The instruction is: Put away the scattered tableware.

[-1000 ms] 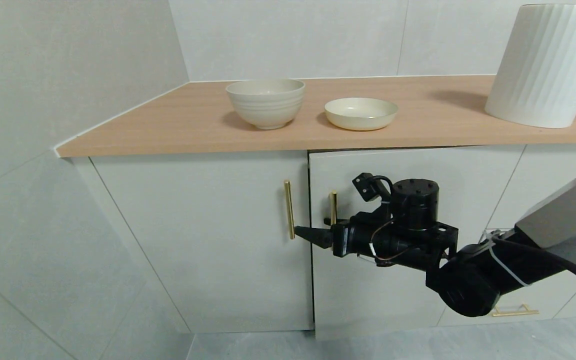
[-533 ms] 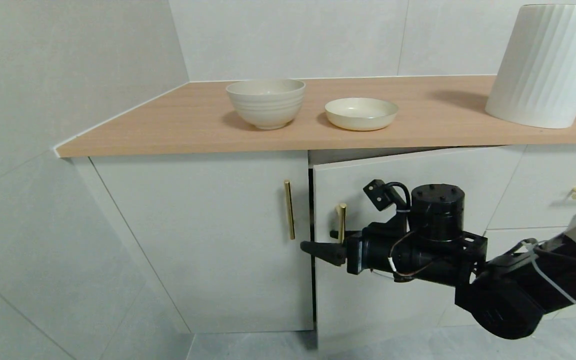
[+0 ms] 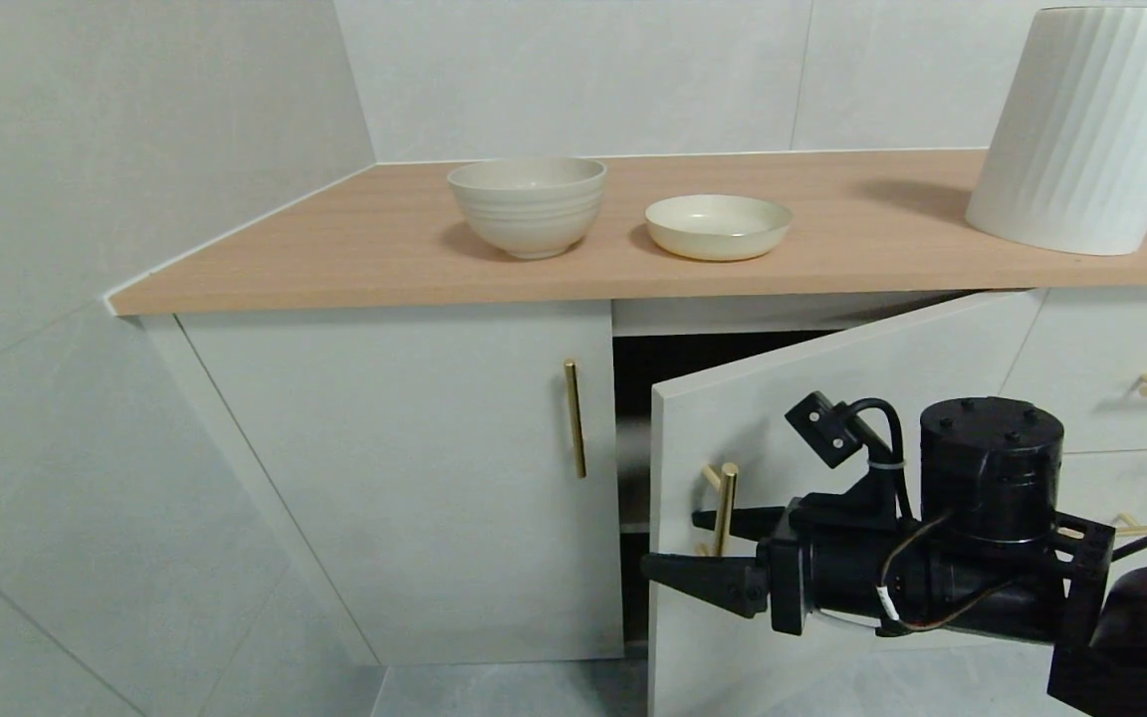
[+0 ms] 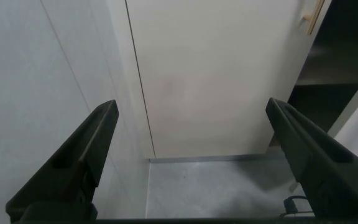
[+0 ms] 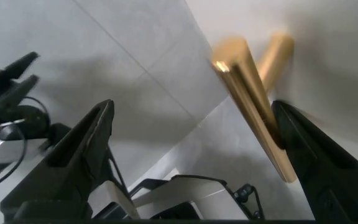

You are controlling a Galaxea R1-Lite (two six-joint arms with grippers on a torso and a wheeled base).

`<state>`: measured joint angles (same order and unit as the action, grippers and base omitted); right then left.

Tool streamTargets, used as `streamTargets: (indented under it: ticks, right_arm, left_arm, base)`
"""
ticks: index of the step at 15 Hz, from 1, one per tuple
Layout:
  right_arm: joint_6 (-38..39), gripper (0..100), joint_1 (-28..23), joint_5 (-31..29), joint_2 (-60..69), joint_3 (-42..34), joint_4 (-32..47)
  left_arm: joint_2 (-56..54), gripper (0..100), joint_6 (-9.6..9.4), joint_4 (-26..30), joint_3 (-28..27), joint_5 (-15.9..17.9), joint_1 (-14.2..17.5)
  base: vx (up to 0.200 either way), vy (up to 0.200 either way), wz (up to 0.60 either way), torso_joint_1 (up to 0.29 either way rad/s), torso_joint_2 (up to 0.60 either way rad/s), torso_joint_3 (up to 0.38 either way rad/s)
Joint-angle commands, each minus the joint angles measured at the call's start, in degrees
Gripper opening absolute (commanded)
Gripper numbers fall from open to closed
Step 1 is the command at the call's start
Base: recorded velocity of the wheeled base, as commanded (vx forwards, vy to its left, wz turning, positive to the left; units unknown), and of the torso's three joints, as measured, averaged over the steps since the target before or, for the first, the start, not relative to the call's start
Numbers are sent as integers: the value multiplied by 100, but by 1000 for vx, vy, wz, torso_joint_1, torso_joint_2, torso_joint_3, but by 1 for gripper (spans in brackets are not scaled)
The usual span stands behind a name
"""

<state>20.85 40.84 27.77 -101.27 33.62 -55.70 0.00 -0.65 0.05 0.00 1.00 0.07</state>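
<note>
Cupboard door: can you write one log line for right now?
door: ajar | right tool: open, straddling gold handle | bowl, dish: on counter | left tool: open

Glossy brass handle (image 3: 725, 495), wood-grain countertop (image 3: 434, 254)

No text, label, brand mark, number or sign can be read in any view. Surfaces checked, all plain: bowl (image 3: 528, 204), shallow dish (image 3: 718, 226), worktop (image 3: 335, 261), ribbed white container (image 3: 1091, 129), closed cupboard door (image 3: 394, 478), open cupboard door (image 3: 832, 398).
</note>
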Motion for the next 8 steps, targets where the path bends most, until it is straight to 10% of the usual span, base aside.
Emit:
streamTargets:
  ticks: [1, 8]
  right_arm:
    - [-2, 100, 3, 9, 142, -40, -2]
    - [7, 100, 232, 0, 125, -137, -2]
  left_arm:
    - [0, 100, -14, -14, 0, 41, 1]
    - [1986, 100, 293, 1331, -2733, 2660, -122]
  base:
    - [0, 0, 0, 0, 0, 0]
    - [0, 0, 0, 0, 0, 0]
